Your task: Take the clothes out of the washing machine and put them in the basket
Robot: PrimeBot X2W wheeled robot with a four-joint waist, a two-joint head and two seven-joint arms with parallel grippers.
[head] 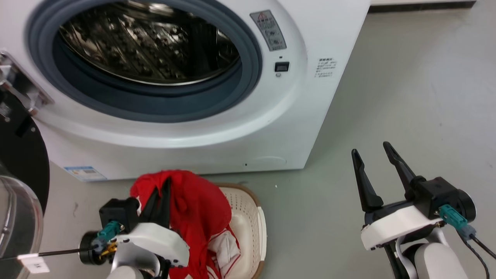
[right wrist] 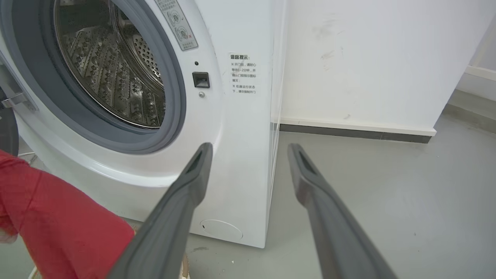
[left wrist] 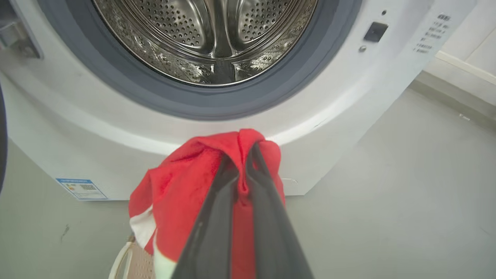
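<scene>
Hanging from the left claw, a bundle of soft bright red fabric clothes with a white, red-striped panel is held over the low cream perforated plastic basket. The two dark fingers are clenched on an upper fold of the fabric. This is confirmed in the left wrist view, where the cloth is pinched between the nearly closed fingers of the claw. The lower folds are draped down into the basket, and the grip is judged to be kept high so that the load settles inside the brown rim and not over it.

The basket is placed on the grey floor, just near of the large white front-loading washing machine and below its grey-rimmed porthole, evidently to shorten the transfer. The black-framed glass door is swung out to the left, leaving the opening unobstructed. The visible part of the perforated steel drum is recorded as bare metal, though its near floor is hidden.

The right claw is released, its fingers spread and empty. It is held over the floor, right of the basket and well apart from it, presumably parked clear of the working arm.

Release into the basket is judged to be the step outstanding.
</scene>
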